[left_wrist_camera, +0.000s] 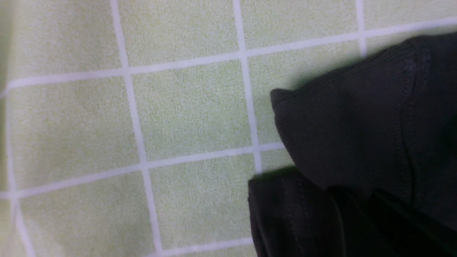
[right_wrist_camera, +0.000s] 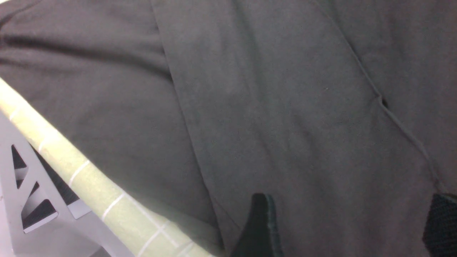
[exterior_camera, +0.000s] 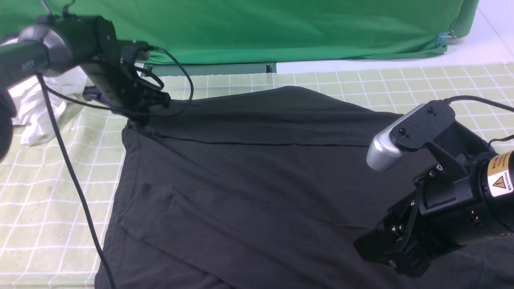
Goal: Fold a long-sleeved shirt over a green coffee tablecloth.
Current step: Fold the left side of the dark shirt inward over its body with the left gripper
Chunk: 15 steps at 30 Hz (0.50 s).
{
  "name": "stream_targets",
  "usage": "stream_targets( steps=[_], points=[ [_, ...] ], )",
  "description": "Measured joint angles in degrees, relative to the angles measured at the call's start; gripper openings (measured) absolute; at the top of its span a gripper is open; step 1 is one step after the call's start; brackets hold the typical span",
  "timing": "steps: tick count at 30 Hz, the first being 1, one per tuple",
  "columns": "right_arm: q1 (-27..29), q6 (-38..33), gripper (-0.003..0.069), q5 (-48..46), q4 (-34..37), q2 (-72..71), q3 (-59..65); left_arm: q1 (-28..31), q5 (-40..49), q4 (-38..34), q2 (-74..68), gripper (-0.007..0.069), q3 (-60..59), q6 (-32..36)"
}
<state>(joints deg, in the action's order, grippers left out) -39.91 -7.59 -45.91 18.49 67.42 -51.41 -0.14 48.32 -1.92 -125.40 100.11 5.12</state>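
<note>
My left arm (exterior_camera: 60, 44) reaches in from the far left. Its wrist is bent so the left gripper (exterior_camera: 136, 114) tips steeply down. The fingers are in dark shadow, and the jaws are shut. My right arm (exterior_camera: 474, 200) sits low at the near right. The right gripper (right_wrist_camera: 351, 228) angles down and to the left, and its fingertips (right_wrist_camera: 260, 225) are spread wide apart.

Dark shirt (right_wrist_camera: 271, 107) over pale-green checked tablecloth (right_wrist_camera: 93, 185)
</note>
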Motion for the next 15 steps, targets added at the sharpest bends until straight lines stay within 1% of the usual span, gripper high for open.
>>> stream_targets(
  steps=[4, 6, 8, 10, 11, 12, 14, 15],
  points=[
    [0.00, 0.00, 0.0556, 0.00, -0.08, 0.00, 0.00, 0.00, 1.92, -1.55, 3.01, 0.0034, 0.00, 0.00],
    [0.00, 0.00, 0.0556, 0.06, -1.26, 0.00, 0.00, 0.00, 4.73, -3.52, 5.76, 0.0034, 0.00, 0.00],
    [0.00, 0.00, 0.0556, 0.84, -4.11, 0.00, 0.00, 0.00, 8.35, -6.27, 8.59, 0.0034, 0.06, 0.00],
    [0.00, 0.21, 0.0556, 1.44, -6.56, 0.00, 0.00, 0.00, 11.10, -7.88, 10.01, 0.0034, 0.11, 0.00],
    [0.00, 1.16, 0.0556, 1.56, -8.35, 0.00, -0.17, 0.00, 13.85, -8.63, 11.49, 0.0034, 0.18, 0.00],
    [0.00, 1.16, 0.0556, 1.56, -8.74, 0.00, -0.14, 0.00, 14.25, -8.78, 11.65, 0.0034, 0.18, 0.00],
    [0.00, 4.74, 0.0554, 1.62, -14.80, 0.00, -1.14, -0.21, 19.59, -9.10, 14.09, 0.0034, 0.03, -0.20],
    [0.00, 4.92, 0.0553, 1.62, -15.20, 0.00, -1.20, -0.21, 19.59, -9.10, 14.32, 0.0034, 0.03, -0.20]
  ],
)
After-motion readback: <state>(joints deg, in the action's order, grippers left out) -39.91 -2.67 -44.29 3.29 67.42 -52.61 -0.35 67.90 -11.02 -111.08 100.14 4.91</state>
